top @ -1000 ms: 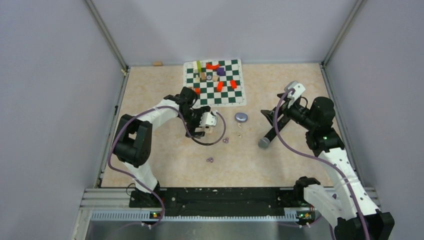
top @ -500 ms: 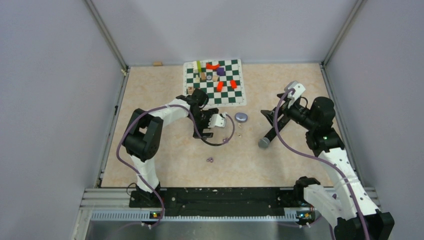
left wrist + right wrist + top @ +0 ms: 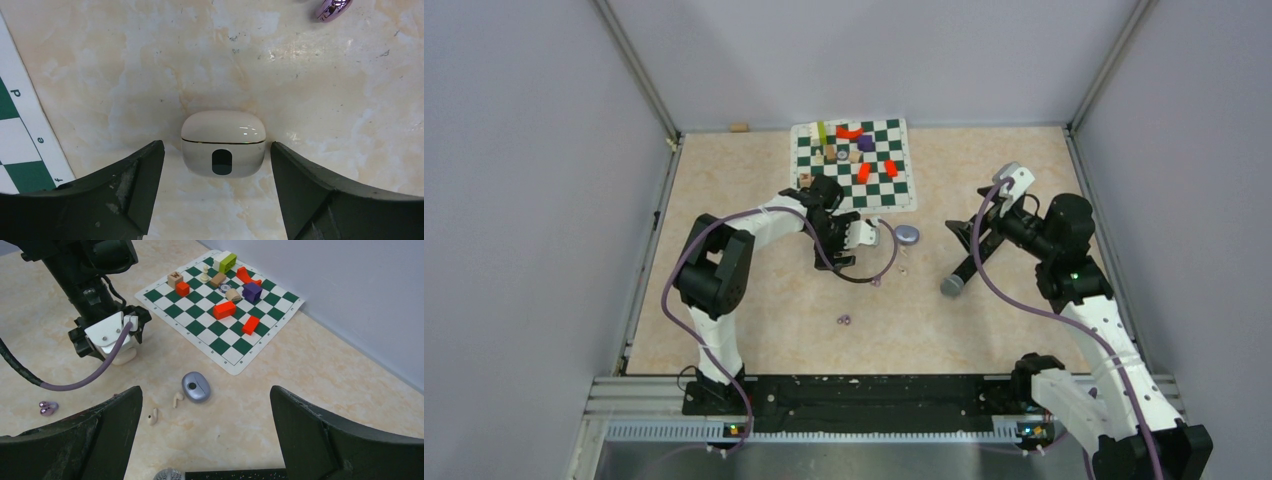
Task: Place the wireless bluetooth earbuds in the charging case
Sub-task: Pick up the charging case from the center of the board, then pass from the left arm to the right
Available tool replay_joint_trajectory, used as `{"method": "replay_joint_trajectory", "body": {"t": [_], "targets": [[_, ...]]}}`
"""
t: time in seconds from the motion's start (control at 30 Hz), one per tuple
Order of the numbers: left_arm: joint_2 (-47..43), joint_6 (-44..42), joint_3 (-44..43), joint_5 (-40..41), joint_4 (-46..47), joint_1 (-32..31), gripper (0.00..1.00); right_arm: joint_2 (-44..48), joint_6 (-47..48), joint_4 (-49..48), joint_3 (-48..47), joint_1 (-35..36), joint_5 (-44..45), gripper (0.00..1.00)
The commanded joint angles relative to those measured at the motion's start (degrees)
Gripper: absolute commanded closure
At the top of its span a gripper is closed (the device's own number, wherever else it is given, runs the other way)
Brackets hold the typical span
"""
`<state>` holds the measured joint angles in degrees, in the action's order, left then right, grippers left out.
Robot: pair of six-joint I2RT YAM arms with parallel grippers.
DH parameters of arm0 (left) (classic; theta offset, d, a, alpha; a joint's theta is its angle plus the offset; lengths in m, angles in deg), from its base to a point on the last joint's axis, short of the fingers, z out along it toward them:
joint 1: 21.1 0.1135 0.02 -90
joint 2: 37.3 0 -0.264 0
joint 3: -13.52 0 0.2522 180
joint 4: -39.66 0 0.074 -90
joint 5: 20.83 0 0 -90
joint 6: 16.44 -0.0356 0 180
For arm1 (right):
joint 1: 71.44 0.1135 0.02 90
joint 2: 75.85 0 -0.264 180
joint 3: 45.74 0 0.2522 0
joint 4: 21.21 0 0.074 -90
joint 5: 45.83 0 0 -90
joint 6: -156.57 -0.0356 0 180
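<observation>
Beige marbled tabletop (image 3: pixel 924 340) fills a grey-walled enclosure, with a green-and-white chess mat (image 3: pixel 854 165) carrying small blocks at 12 o'clock. Near the middle, the left gripper (image 3: pixel 217 150) points down over a cream charging case (image 3: pixel 223 131), a rounded pebble lying on the table with its lid seam shut. The case sits squarely between the two dark fingers. Its long axis runs from 9 to 3 o'clock in the wrist view, straight from one finger to the other, so the fingers face its short ends. A narrow strip of table shows on each side: the fingers are parted and straddle the case without touching it. One of the purple earbuds (image 3: pixel 331 8), small and glossy, lies at about 1 o'clock from the case in that view, near but apart. From overhead it sits at about 5 o'clock from the left gripper, and a second purple piece (image 3: pixel 844 320) lies farther off toward 6 o'clock. The right gripper (image 3: pixel 206 392) hangs well apart at 3 o'clock, beside a black microphone (image 3: pixel 952 285), its fingers spread wide and holding nothing. A lavender-grey case (image 3: pixel 907 234) and two loose cream earbuds (image 3: pixel 178 399) lie between the arms. The left arm is plainly nearer to both the cream case and the purple earbuds. The likely next move is a straight squeeze along the case's length.
</observation>
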<state>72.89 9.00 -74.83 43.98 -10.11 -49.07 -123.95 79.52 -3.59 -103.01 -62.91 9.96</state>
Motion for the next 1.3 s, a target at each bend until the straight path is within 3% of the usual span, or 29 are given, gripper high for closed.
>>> {"method": "replay_joint_trajectory", "body": {"t": [0.0,0.3,0.7,0.93,1.27], "targets": [[1.4,0.1,-1.6,1.3,0.6,0.0,0.21,0.8,0.5,-2.7,0.2,-0.5,-1.2,0.03],[-1.5,2.2,0.2,-0.2,2.2,0.0,0.43,0.1,-1.6,-3.4,0.3,-0.5,-1.1,0.03],[-13.6,15.2,3.2,-7.3,11.8,-0.4,0.46,-3.3,-12.2,-8.1,-1.1,-0.8,4.6,0.01],[-19.0,21.0,2.1,-9.1,12.6,-3.1,0.47,-8.6,-17.9,-5.4,-5.6,-1.0,6.9,0.01],[-24.6,29.4,4.8,-10.6,14.9,-6.6,0.48,-20.5,-22.3,-1.3,-13.4,-1.0,-1.0,0.08]]}}
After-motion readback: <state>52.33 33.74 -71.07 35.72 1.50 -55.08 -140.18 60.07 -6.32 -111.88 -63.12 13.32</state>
